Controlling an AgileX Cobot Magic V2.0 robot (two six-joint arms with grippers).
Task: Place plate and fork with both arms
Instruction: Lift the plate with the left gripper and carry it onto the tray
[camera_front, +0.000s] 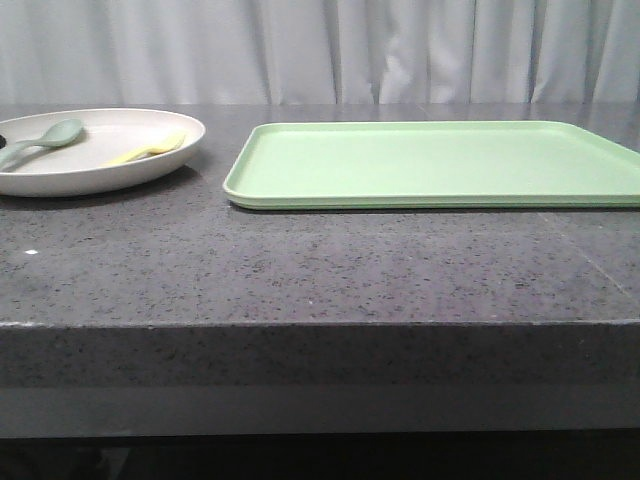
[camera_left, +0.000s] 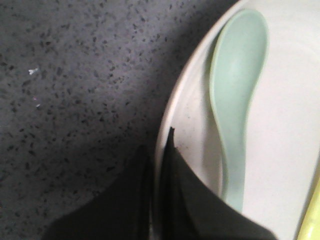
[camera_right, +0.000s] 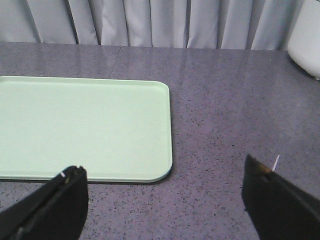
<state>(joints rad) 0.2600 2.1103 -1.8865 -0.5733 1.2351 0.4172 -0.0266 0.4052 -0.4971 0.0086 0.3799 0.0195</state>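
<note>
Grey curtains hang behind a dark speckled tabletop (camera_front: 300, 270), where the plate (camera_front: 110, 165) sits at the far left with the fork (camera_front: 148, 150) and a grey-green spoon (camera_front: 40, 140) lying inside it, and a light-green tray (camera_front: 440, 165) lies just to its right. The left gripper (camera_left: 159, 170) has its fingers pressed almost together over the plate's rim, one outside and one inside, so it seems to be pinching the rim. The right gripper (camera_right: 162, 200) is spread wide and holds nothing, hovering over bare tabletop near the tray's corner. For a good lift, I think the plate should stay level and move slowly toward the tray, because the fork and spoon lie loose and could slide off
</note>
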